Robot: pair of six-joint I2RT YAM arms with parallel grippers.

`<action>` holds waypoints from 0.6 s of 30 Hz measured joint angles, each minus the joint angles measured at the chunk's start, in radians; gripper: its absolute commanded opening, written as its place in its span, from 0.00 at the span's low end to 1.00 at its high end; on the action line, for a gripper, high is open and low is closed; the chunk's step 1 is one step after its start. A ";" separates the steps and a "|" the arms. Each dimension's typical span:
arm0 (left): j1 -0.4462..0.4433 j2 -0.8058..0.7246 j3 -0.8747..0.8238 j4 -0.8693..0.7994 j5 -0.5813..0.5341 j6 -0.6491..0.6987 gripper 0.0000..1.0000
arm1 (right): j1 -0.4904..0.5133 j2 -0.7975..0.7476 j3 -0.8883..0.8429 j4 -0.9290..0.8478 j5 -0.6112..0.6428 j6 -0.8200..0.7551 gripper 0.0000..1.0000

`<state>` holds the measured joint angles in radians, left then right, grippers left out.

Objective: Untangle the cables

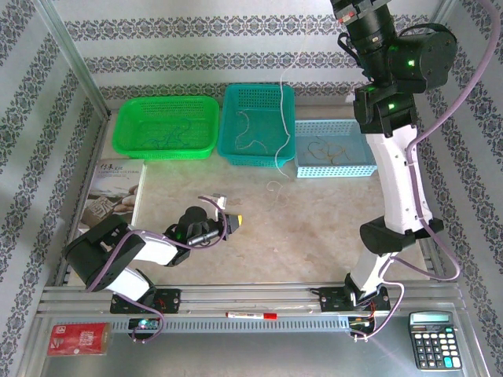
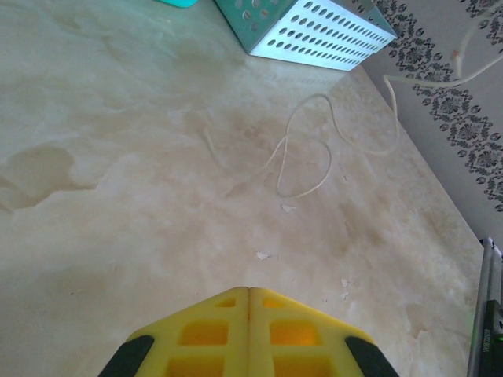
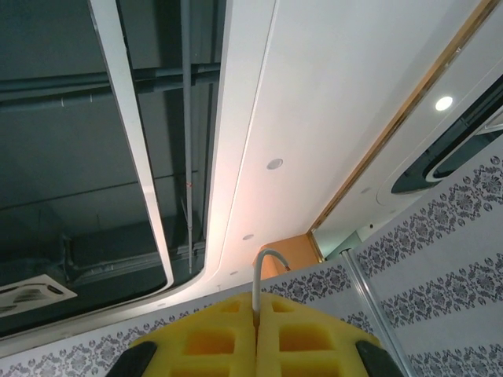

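One white cable (image 1: 281,118) hangs from my right gripper (image 3: 256,308), which is clamped on its top end; tail loops on table (image 1: 314,228) by teal basket (image 1: 236,159) | I judge it light, limp, springy and slippery; pinch near an end | left gripper (image 2: 249,297) closed, empty, low over table

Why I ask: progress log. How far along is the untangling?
Done: thin cables lie in the green mesh basket, teal mesh basket and light blue perforated tray. In hand: the right tool holds a thin white cable aloft, tail on the beige table. Left: binning it; left tool shut, empty.
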<state>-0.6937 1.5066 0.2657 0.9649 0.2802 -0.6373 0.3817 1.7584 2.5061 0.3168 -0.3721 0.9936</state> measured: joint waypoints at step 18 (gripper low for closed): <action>-0.001 -0.096 0.171 -0.150 0.106 0.083 0.60 | 0.034 0.014 0.003 0.001 -0.016 0.026 0.00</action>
<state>-0.6949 1.4105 0.4362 0.8154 0.3862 -0.5545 0.4160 1.7721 2.5092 0.3180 -0.3878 1.0195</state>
